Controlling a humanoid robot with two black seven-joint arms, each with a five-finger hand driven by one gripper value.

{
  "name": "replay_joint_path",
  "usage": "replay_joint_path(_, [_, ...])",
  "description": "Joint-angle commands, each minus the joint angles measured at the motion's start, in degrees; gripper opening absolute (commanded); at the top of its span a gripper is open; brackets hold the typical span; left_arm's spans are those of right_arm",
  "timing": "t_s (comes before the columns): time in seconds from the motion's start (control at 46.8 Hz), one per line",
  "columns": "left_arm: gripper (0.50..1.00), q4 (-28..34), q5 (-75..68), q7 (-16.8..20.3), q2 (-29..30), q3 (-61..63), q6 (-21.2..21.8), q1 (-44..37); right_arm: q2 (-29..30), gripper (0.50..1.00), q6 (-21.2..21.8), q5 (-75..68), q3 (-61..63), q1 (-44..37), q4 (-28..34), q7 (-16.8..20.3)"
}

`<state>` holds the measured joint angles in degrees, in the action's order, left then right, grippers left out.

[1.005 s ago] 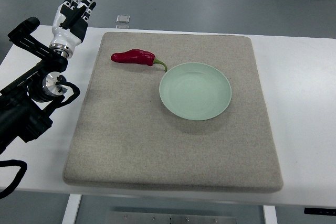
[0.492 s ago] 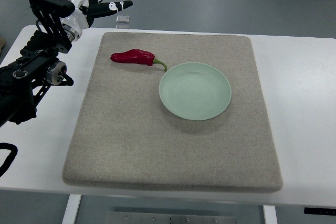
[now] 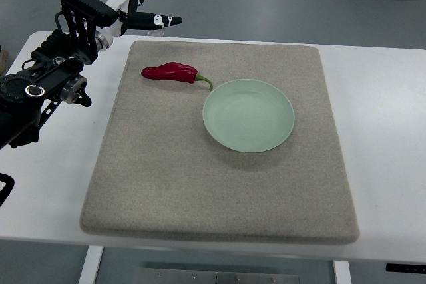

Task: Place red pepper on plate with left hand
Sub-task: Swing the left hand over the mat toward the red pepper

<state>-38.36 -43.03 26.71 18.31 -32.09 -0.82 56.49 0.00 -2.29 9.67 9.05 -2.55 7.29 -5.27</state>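
Lying on the grey mat (image 3: 219, 184), the red pepper (image 3: 169, 72) sits just beside the pale green plate (image 3: 248, 115), at its 10 o'clock. At the pepper's 11 o'clock, the left hand (image 3: 143, 1) hovers with fingers spread, empty, over the worktop (image 3: 383, 118) edge.

We see the left hand (image 3: 136, 4) with a white shell and black, white-jointed fingers (image 3: 165, 20). Its arm (image 3: 46, 84) is black metal framework with a round silver joint and black cable.
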Motion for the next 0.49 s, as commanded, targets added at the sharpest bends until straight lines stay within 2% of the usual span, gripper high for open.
replay_joint_path(0.0, [0.996, -0.05, -0.65, 0.00, 0.23, 0.01, 0.03, 0.29, 0.00, 0.932, 0.00, 0.00, 0.00, 0.00, 0.00, 0.00])
replay_joint_path(0.086, [0.994, 0.04, -3.10, -0.35, 0.23, 0.18, 0.03, 0.64, 0.00, 0.932, 0.00, 0.00, 0.00, 0.00, 0.00, 0.00])
replay_joint_path(0.214, [0.994, 0.04, -8.38, -3.60, 0.14, 3.17, 0.03, 0.99, 0.00, 0.932, 0.00, 0.00, 0.00, 0.00, 0.00, 0.00])
replay_joint_path(0.47, [0.984, 0.13, -20.24, -3.86, 0.14, 5.37, 0.47, 2.14, 0.00, 0.932, 0.00, 0.00, 0.00, 0.00, 0.00, 0.00])
